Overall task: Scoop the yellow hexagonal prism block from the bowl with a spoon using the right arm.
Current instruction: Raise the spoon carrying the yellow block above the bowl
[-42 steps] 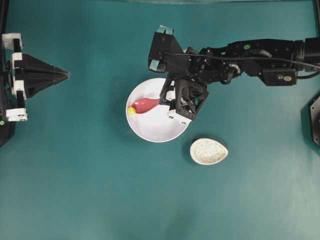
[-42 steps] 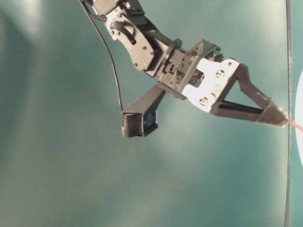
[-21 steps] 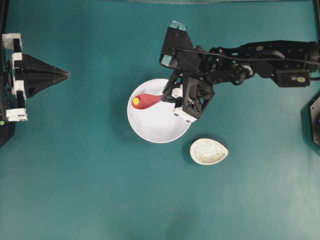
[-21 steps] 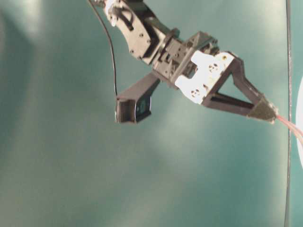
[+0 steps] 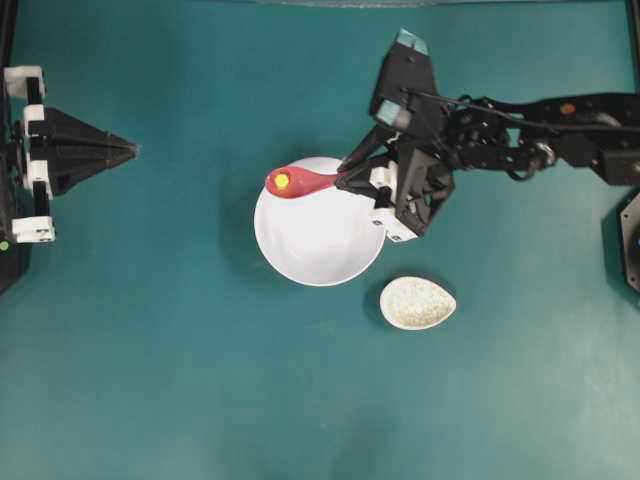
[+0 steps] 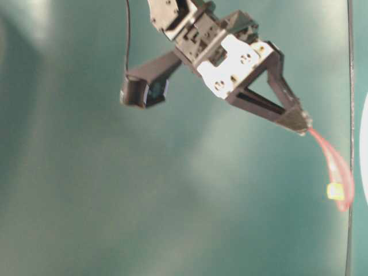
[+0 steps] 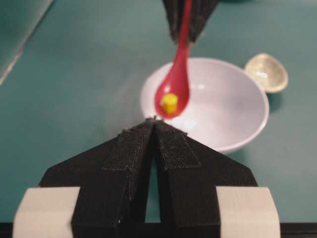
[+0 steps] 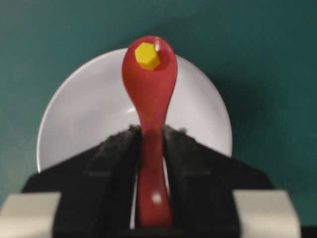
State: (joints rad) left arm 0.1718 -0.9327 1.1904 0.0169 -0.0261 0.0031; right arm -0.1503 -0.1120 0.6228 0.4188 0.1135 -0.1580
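The white bowl (image 5: 320, 235) sits mid-table, also seen in the left wrist view (image 7: 233, 109) and the right wrist view (image 8: 89, 104). My right gripper (image 5: 345, 165) is shut on the handle of the pink-red spoon (image 5: 300, 182), which is lifted over the bowl's upper left rim. The yellow hexagonal prism block (image 5: 283, 181) lies in the spoon's head (image 8: 147, 55), (image 7: 170, 102), (image 6: 335, 191). The spoon (image 8: 151, 99) runs between the right gripper's (image 8: 151, 136) fingers. My left gripper (image 5: 133, 150) rests shut at the left edge, its tips (image 7: 155, 120) touching, holding nothing.
A small speckled beige oval dish (image 5: 417, 303) lies just right of and below the bowl, also visible in the left wrist view (image 7: 267, 73). The table is teal (image 5: 200, 380). A black fixture (image 5: 630, 240) sits at the right edge.
The right gripper has risen and drawn back toward the upper right, lifting the spoon out of the bowl with the yellow block in its head. The left arm has not moved.
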